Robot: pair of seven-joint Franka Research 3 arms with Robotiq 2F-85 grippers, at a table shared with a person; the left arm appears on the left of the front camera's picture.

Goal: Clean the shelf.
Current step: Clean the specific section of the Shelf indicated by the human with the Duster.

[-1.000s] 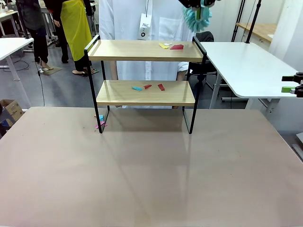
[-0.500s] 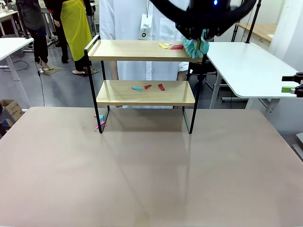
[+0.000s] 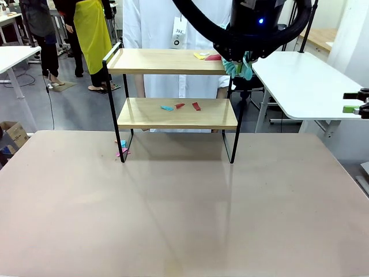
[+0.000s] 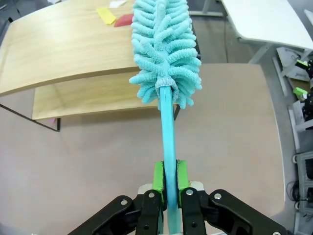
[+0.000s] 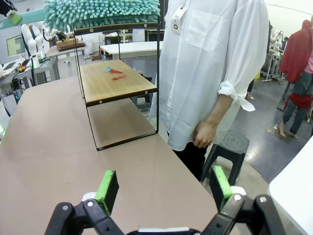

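Teal chenille duster (image 4: 166,49) on a slim teal handle, held in the left gripper (image 4: 169,174): both green pads are pressed tight against the handle, with no gap showing. In the front view the left arm reaches in from above, and the duster head lies along the right end of the upper board, just beside a red paper scrap (image 3: 214,57) and a yellow paper scrap (image 3: 199,56). Whether the fibres touch the wood cannot be told.

The small two-tier shelf of light wood boards in a thin black metal frame (image 3: 155,60) stands upright at the far middle of the beige table (image 3: 184,219). Its lower board carries a blue paper scrap (image 3: 167,108) and two small red paper scraps (image 3: 196,106). Pink and blue paper scraps (image 3: 121,151) lie on the table at the shelf's left front leg.

The right gripper (image 5: 164,188) hovers above the table's right edge, well apart from the shelf. Its jaws are spread wide and hold nothing.

A person in a white shirt (image 5: 210,63) stands close behind the shelf, one hand (image 5: 204,133) hanging at the side.
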